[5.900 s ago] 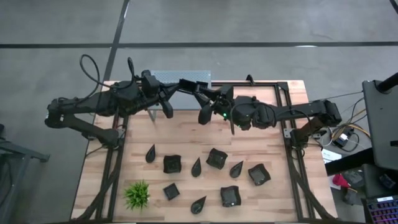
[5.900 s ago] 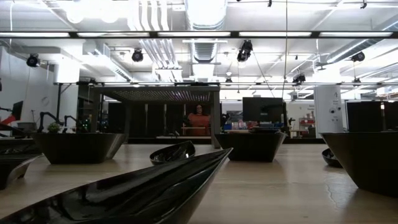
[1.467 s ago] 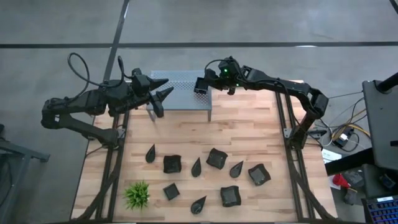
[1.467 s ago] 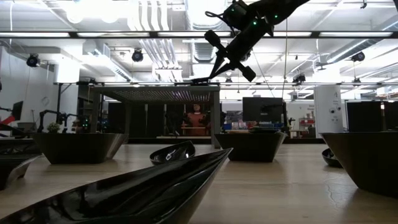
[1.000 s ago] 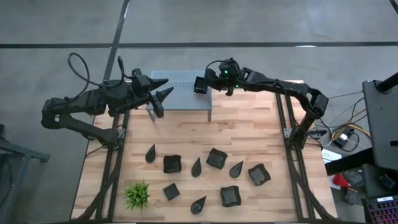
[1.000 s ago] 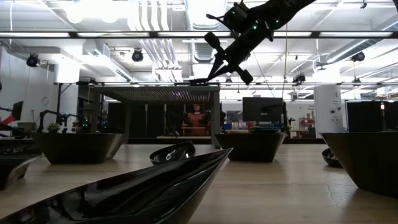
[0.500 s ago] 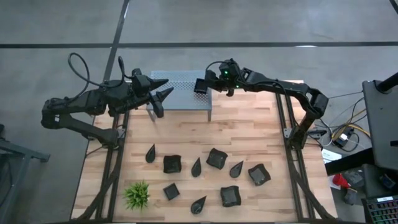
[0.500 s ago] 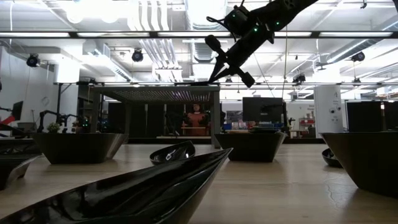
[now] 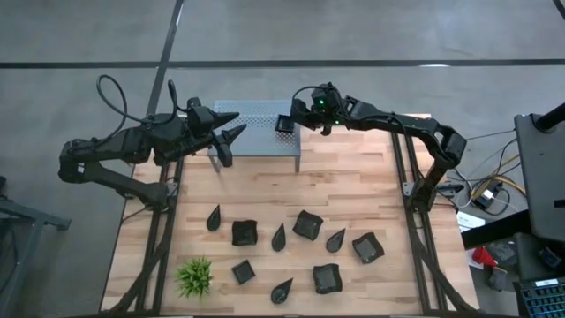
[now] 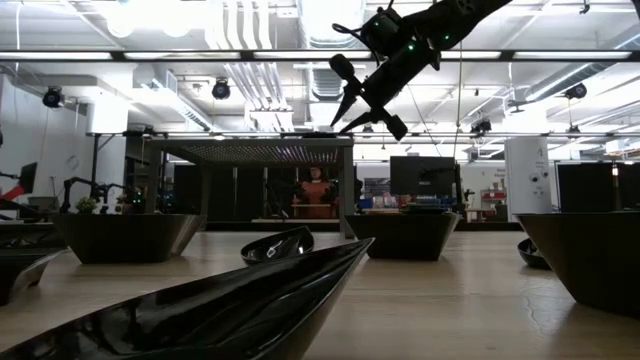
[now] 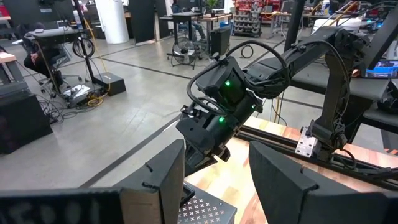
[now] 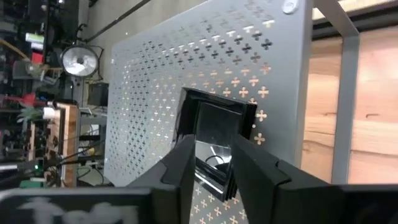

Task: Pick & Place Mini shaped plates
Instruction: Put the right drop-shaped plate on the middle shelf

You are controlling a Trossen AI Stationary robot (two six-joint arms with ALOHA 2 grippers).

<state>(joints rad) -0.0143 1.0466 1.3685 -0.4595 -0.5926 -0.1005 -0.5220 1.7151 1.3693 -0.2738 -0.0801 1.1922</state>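
Right wrist view: square plate (image 12: pixel 216 134) flat on perforated shelf (image 12: pixel 186 81).

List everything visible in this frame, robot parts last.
Table: one, light wood, centre.
Shelf: one, grey perforated metal, table's far edge.
Square plates: five, black, table's near half.
Teardrop plates: four, black, among the squares.
Shelf plate: one, black, square, on the shelf's right end.
Plant: one, green, near-left corner.
Person: one, orange top, far background.
Left pincer: one, dark, open, at the shelf's left end.
Right pincer: one, dark, open, over the shelf plate.
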